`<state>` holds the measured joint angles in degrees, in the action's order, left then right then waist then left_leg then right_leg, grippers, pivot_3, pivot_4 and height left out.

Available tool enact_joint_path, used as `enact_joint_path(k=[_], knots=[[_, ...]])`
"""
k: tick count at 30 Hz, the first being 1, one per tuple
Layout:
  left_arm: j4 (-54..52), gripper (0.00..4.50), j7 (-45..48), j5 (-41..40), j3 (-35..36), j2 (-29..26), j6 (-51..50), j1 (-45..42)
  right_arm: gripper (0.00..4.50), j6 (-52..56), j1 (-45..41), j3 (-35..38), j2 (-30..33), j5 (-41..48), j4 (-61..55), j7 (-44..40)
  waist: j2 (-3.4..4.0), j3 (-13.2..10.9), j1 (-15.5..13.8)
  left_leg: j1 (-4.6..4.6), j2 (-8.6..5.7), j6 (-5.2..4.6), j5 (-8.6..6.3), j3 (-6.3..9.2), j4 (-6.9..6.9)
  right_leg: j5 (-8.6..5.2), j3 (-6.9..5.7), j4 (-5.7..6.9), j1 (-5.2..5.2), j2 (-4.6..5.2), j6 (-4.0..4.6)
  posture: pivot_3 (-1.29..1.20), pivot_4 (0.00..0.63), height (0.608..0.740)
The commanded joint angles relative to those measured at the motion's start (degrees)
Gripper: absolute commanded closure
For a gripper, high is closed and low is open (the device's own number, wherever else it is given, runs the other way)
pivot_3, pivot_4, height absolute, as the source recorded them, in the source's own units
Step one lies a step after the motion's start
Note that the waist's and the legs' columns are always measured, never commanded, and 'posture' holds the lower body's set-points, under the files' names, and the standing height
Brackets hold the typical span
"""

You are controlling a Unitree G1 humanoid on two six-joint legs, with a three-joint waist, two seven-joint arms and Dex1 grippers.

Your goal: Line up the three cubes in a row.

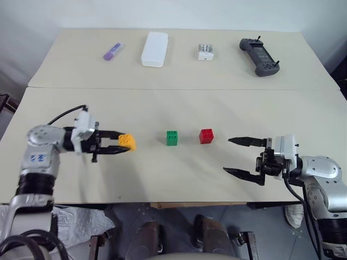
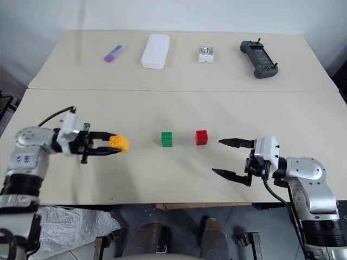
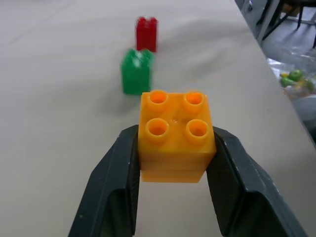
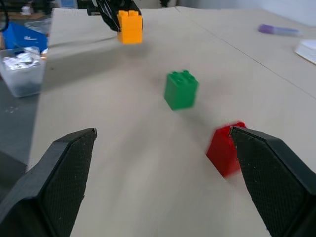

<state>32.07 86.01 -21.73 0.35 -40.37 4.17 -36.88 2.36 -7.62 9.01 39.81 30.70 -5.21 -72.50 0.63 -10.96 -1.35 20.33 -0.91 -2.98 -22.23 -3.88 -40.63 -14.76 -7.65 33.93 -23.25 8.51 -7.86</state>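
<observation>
Left gripper [image 1: 126, 144]: clamped on the yellow-orange cube [image 3: 176, 136], carried off the table.
Green cube [image 1: 172, 137], red cube [image 1: 206, 135]: ahead of its tips, side by side.
Right gripper [image 1: 233, 155]: wide, empty.
Next: set it beside green — same line, judged.

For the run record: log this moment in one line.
left gripper: shut on yellow-orange studded plastic cube | right gripper: open, empty | green studded plastic cube, red studded plastic cube: side by side on table
</observation>
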Motion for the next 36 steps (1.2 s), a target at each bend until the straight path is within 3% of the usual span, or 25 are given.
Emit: enact_joint_path(k=[1, 10, 22, 26, 31, 34, 36], knots=[[11.33, 3.0, 4.92, 5.05, -3.21, 1.85, 4.87, -7.0, 0.0, -1.74, -0.62, 1.64, 0.12, 0.31, 0.26, 0.28, -0.01, 0.0, 0.04, 0.02, -0.15, -0.01, 0.0, -0.01, 0.0, 0.0, -0.01, -0.03, 0.0, -0.02, -0.01, 0.0, 0.15, 0.74], [32.32, 3.0, 3.7, 11.88, -4.23, 5.6, 14.88, -18.6, 0.0, -2.06, 3.5, 2.54, -0.42, 0.78, -3.71, 3.27, -0.02, -0.01, 0.46, 0.12, -0.16, -0.05, 0.02, -0.01, 0.01, 0.0, -0.07, -0.08, -0.05, -0.05, -0.01, 0.0, 0.15, 0.74], [38.31, 3.0, 2.95, 15.95, -3.45, 7.37, 17.52, -21.8, 0.0, -2.1, 6.72, 3.0, -0.38, 1.17, -6.34, 5.62, -0.05, -0.02, -0.09, 0.33, -0.14, -0.08, 0.02, 0.07, -0.33, 0.07, -0.11, -0.04, -0.06, -0.01, -0.13, 0.0, 0.15, 0.74], [37.56, 1.69, 5.39, 15.4, -2.81, 7.28, 18.21, -21.84, 0.0, -2.04, 7.0, 2.88, -0.24, 1.24, -6.36, 5.55, -0.05, -0.03, 0.01, 0.33, -0.13, -0.1, 0.02, 0.11, -0.35, 0.08, -0.11, -0.04, -0.07, -0.01, -0.15, 0.0, 0.15, 0.74], [33.5, 0.14, 6.49, 11.59, -3.93, 3.19, 17.68, -19.44, 0.0, -2.26, 5.96, 2.68, -0.15, 1.2, -4.84, 4.87, -0.05, -0.03, 0.18, 0.34, -0.12, -0.1, 0.02, 0.1, -0.34, 0.08, -0.11, -0.03, -0.1, -0.02, -0.15, 0.0, 0.15, 0.74], [29.31, 0.14, 6.49, 7.73, -3.41, -0.24, 16.18, -15.87, 0.0, -3.17, 4.85, 2.75, -0.33, 1.03, -2.87, 3.95, -0.05, -0.02, 0.68, 0.34, 0.1, -0.1, 0.02, 0.09, -0.34, 0.08, -0.05, -0.02, -0.14, -0.01, -0.15, 0.0, 0.15, 0.74], [23.59, 0.14, 6.49, 3.54, 0.84, -3.59, 13.6, -10.29, 0.0, -4.69, 2.6, 3.23, -1.38, 1.47, -0.04, 3.62, -0.05, -0.02, 1.28, 0.34, 0.14, -0.1, 0.02, 0.1, -0.33, 0.08, -0.05, -0.01, -0.14, -0.01, -0.15, 0.0, 0.15, 0.74]])
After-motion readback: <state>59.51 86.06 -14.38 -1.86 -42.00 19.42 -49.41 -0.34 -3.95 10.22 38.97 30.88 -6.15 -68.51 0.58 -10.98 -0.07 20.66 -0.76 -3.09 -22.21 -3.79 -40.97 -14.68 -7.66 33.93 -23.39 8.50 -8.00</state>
